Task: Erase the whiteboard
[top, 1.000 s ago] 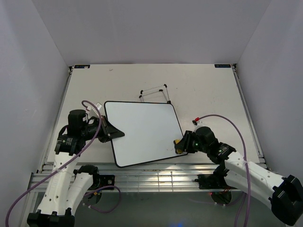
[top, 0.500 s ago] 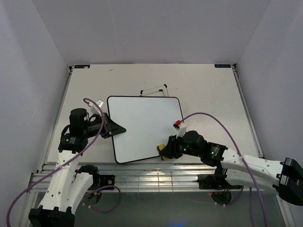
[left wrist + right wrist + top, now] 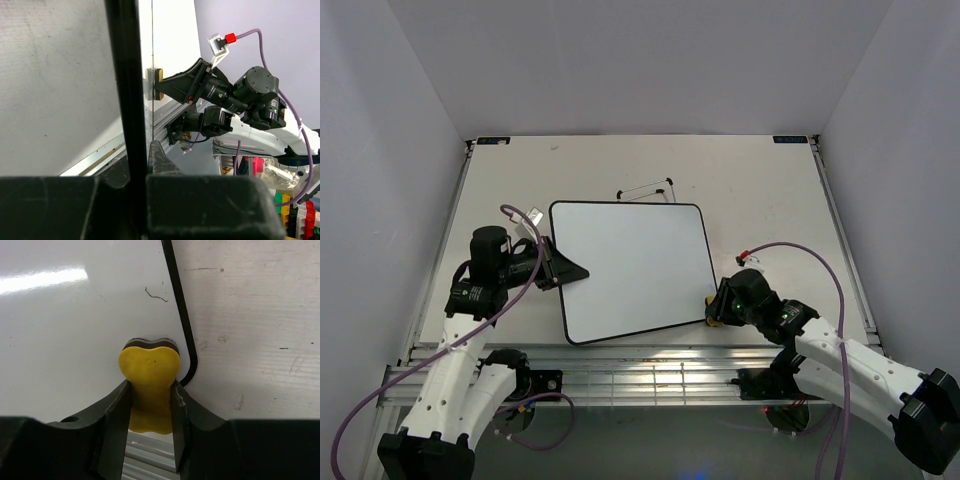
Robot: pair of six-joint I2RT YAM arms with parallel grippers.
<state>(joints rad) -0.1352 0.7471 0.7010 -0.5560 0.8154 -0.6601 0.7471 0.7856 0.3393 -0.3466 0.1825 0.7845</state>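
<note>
Both pincers were closed on something. The right pincer (image 3: 150, 390) gripped a yellow bone-shaped eraser (image 3: 149, 367) by its waist, with the eraser's head pressed to the whiteboard (image 3: 630, 265) just inside the black frame at the near right corner. The left pincer (image 3: 572, 271) was clamped on the board's left edge, and the wrist view showed the frame running up between its fingers, apparently to steady the board.

The whiteboard lay near the middle of the table (image 3: 770, 190), turned slightly askew, with its thin wire stand (image 3: 645, 189) showing just past the far edge. Whether it sat fully flat could not be told.

As for progress, the work looked nearly finished. From above, the glossy surface read as plain white all over, with no rows of scribble to be made out. The right wrist view caught one small thin dark squiggle (image 3: 154, 294) near the right frame, a little beyond the eraser. That mark seemed to be the main thing left, along with any faint residue too slight to show from overhead. A short pass up along the right edge would probably have dealt with it.
</note>
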